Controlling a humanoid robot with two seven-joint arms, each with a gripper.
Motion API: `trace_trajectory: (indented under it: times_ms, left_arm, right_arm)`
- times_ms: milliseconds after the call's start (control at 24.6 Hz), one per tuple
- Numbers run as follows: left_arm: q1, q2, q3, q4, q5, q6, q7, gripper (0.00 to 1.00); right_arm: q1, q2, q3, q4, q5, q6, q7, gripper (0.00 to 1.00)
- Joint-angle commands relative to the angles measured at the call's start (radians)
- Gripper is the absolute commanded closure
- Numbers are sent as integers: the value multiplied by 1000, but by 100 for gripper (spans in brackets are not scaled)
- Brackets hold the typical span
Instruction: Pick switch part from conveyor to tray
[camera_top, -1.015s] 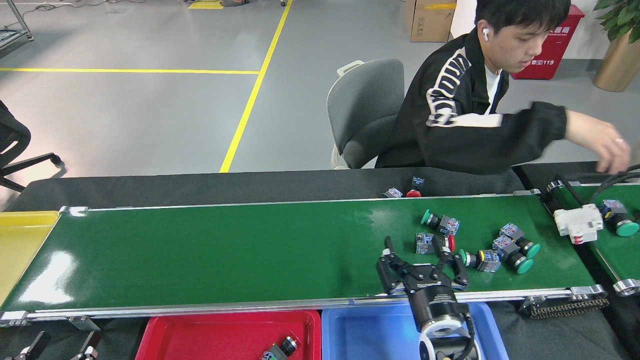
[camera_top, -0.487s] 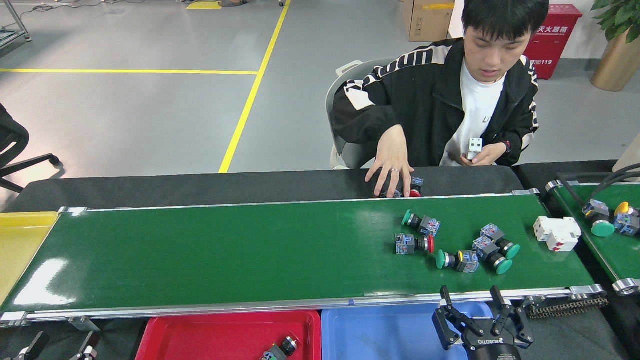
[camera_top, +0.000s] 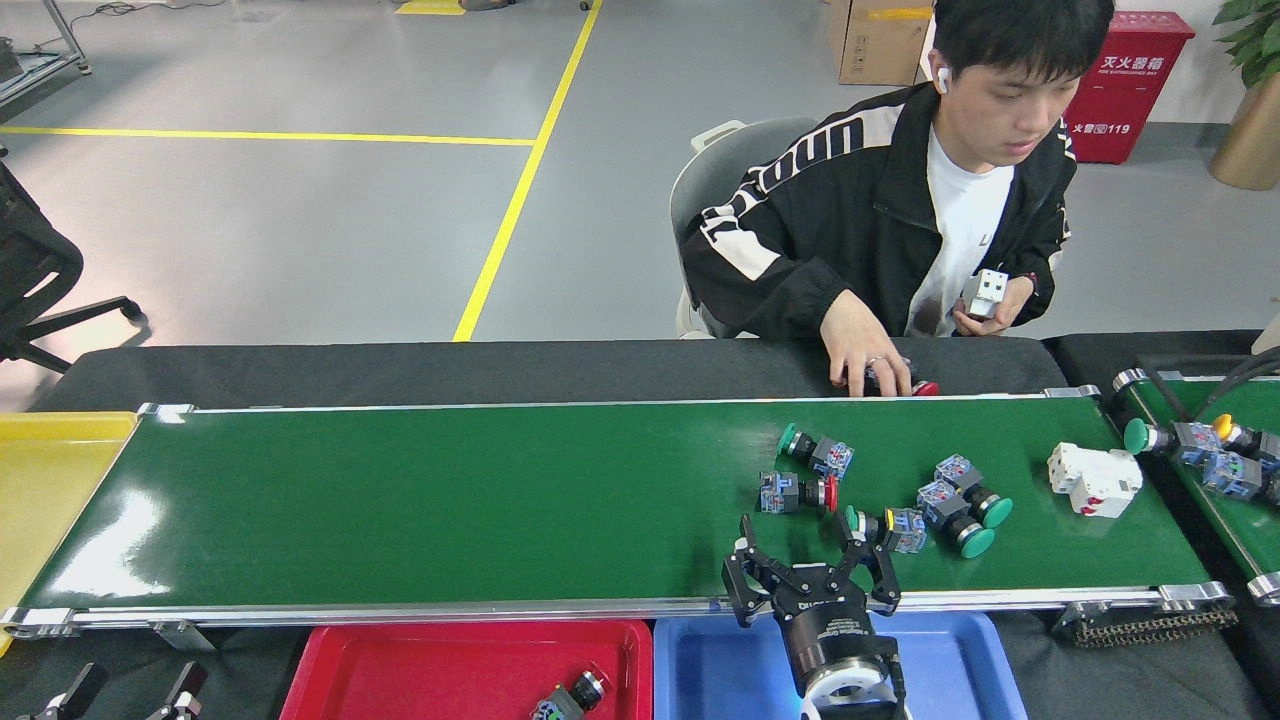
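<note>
Now, reading left to right for you:
Yellow tray (camera_top: 40, 490): it sits at the far-left end of the conveyor, partly cut by the edge.
Left gripper (camera_top: 125, 693): you only see two dark finger tips at the bottom-left corner, spread apart with nothing between them.
Conveyor (camera_top: 450, 500): your long green belt with silver rails runs across the middle; its left half is bare.
Red tray (camera_top: 400, 670): just near of the belt, with one black-capped switch part (camera_top: 565, 697) lying in its right near corner.
Blue tray (camera_top: 720, 670): directly right of the red one, under your right arm.
Right gripper (camera_top: 808, 560): fingers wide apart and gripping nothing, poised over the near rail.
Red-button switch (camera_top: 795, 493): on the belt, just beyond the left finger.
Green-button switches (camera_top: 955, 500): four of them clustered on the belt to the right; the nearest one (camera_top: 880, 525) lies beside the right finger.
White block (camera_top: 1092, 478): on the belt's right end.
Person's hand (camera_top: 865, 350): resting on parts at the belt's far rail.
Second belt (camera_top: 1215, 455): far right, carrying more switches.
</note>
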Motion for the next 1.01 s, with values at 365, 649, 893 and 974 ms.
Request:
trace_trajectory:
  times_ms: [365, 649, 893, 974]
  left_arm:
    - [-18, 11, -14, -9, 1, 1, 3, 0]
    - [-38, 16, -14, -6, -1, 1, 0, 0]
    - [-36, 17, -14, -6, -1, 1, 0, 0]
    - [-32, 16, -13, -4, -1, 1, 0, 0]
  right_arm:
    - [-292, 84, 1, 337, -23, 102, -6, 4]
    - [-371, 72, 4, 434, -85, -67, -4, 85]
    - [-366, 69, 7, 434, -108, -98, -4, 88]
    - [-360, 69, 7, 419, -108, -136, -4, 90]
